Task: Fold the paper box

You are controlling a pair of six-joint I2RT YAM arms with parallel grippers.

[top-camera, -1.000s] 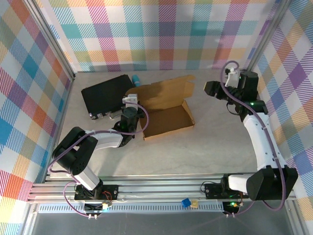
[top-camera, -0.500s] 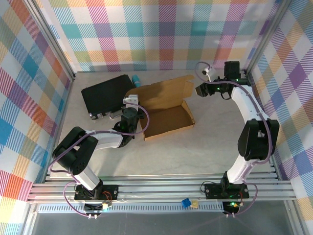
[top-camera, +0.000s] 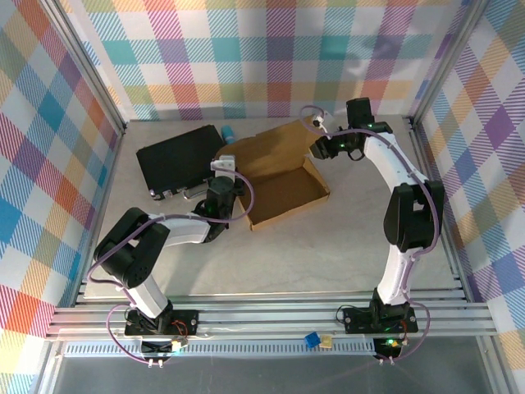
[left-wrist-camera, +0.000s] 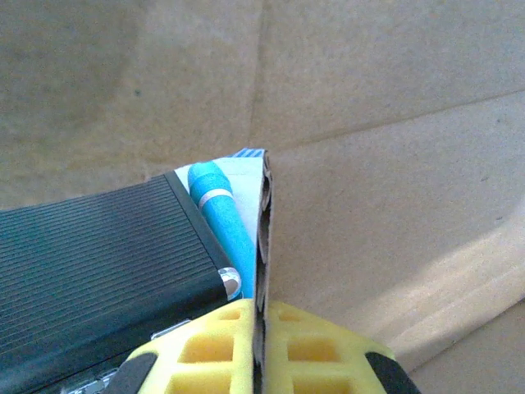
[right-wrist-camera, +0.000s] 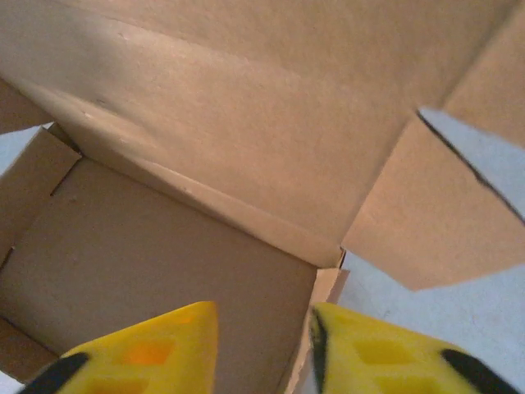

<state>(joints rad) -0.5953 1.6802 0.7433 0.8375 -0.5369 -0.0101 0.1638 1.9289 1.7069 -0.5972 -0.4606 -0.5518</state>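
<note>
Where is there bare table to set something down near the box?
Free: the table strip between the box and the arm bases. Crowded: the box's left side, where the left gripper clamps its wall beside the black case and blue marker; the right gripper hangs open over its right corner.

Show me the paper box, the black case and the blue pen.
paper box (top-camera: 283, 195): top view, its inner floor.
black case (top-camera: 178, 161): top view, middle of its top face.
blue pen (left-wrist-camera: 220, 215): left wrist view, its barrel.
</note>
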